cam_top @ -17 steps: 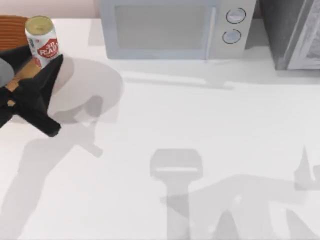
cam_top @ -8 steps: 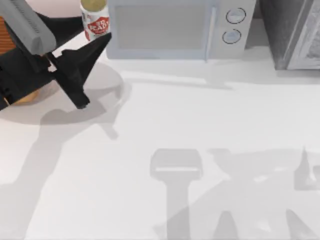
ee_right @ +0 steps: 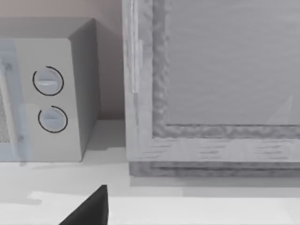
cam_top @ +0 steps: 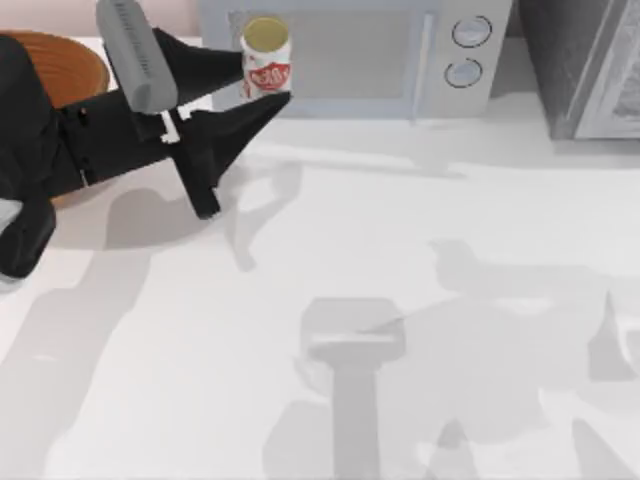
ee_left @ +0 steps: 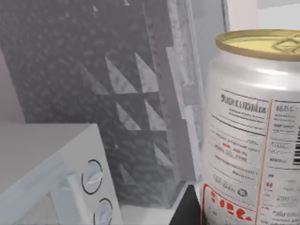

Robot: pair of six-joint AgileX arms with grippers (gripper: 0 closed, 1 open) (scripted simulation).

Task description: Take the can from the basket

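Left gripper (cam_top: 262,82) at the upper left of the top view, shut tight on the can (cam_top: 267,62), one dark finger (cam_top: 215,66) on each side of it. Can standing straight up in that grip, gold top up, red label with white letters facing the camera. Seen right in front of the glass door of the microwave (cam_top: 400,60), near the top edge of the frame. Out of the basket (cam_top: 70,50) now and well apart from it. Basket far off at the upper left corner, round and orange-brown, partly hidden behind the black left arm. White table (cam_top: 450,230) below, with grey shadows of both arms across the middle and bottom of the frame. Big speckled grey box (cam_top: 590,70) at the upper right corner, just beside the microwave. In the left wrist view, can (ee_left: 253,131) very close at the right of the frame, white with small print, a bit of red at the bottom, yellow top up high. Microwave knobs (ee_left: 92,176) at the lower left there, grey box (ee_left: 93,93) behind them. In the right wrist view, microwave (ee_right: 51,103) at the left, grey box (ee_right: 211,70) at the right, and a dark bit of the right gripper (ee_right: 89,211) at the bottom edge; cannot tell if wide or narrow
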